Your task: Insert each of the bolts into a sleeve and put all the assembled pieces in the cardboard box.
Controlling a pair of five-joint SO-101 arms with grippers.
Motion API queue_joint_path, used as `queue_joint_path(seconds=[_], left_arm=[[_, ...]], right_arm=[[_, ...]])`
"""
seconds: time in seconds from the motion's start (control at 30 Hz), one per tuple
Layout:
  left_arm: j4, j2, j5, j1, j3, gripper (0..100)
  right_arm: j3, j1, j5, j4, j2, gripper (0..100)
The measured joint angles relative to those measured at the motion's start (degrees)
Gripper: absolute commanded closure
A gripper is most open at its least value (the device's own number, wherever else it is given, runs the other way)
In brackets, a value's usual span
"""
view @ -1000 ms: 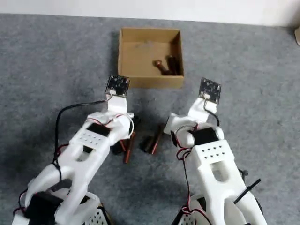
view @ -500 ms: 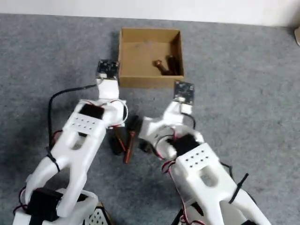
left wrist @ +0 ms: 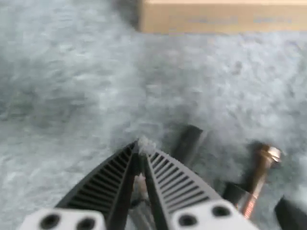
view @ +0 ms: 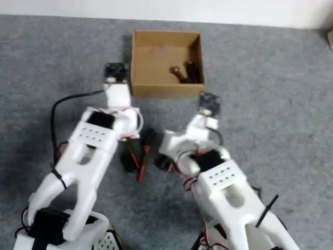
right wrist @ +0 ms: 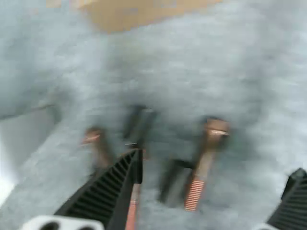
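Note:
The cardboard box (view: 139,62) stands at the back of the grey carpet, with two assembled dark pieces (view: 186,73) inside. In front of it lie copper bolts (view: 142,162) and black sleeves (view: 150,136), loose between the two arms. My left gripper (left wrist: 141,146) is shut just above the carpet, beside a black sleeve (left wrist: 188,140) and a bolt (left wrist: 259,175). My right gripper (right wrist: 216,163) stands open over a bolt (right wrist: 205,160) and a black sleeve (right wrist: 169,184). Another bolt (right wrist: 96,143) and sleeve (right wrist: 138,122) lie just beyond its fingers.
The box's front wall (left wrist: 220,17) rises a short way past the parts, and it appears again in the right wrist view (right wrist: 134,12). Open grey carpet (view: 270,94) spreads to the right and left of the arms.
Both arms have swung to the left. The right arm now hangs over the bolts and sleeves, and the left arm's wrist has moved up beside the box's left corner.

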Motion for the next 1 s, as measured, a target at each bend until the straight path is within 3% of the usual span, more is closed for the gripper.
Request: queue_joint_path(seconds=[0.17, 0.43, 0.63, 0.87, 1.0], left_arm=[[0.1, 0.1, 0.2, 4.8, 0.4, 99], [3.5, 0.1, 0.0, 13.4, 0.9, 99], [4.0, 0.1, 0.1, 8.6, 0.6, 99], [2.4, 0.1, 0.7, 10.3, 1.8, 99], [0.6, 0.1, 10.1, 5.0, 1.8, 99]], right_arm=[[0.0, 9.5, 0.0, 8.4, 0.0, 58.5], [-3.3, 14.7, 0.0, 13.5, 0.0, 58.5], [-3.6, 12.0, 0.0, 13.5, 0.0, 58.5], [-3.6, 11.2, 0.0, 13.2, 0.0, 58.5], [-1.7, 11.3, 0.0, 8.3, 0.0, 58.5]])
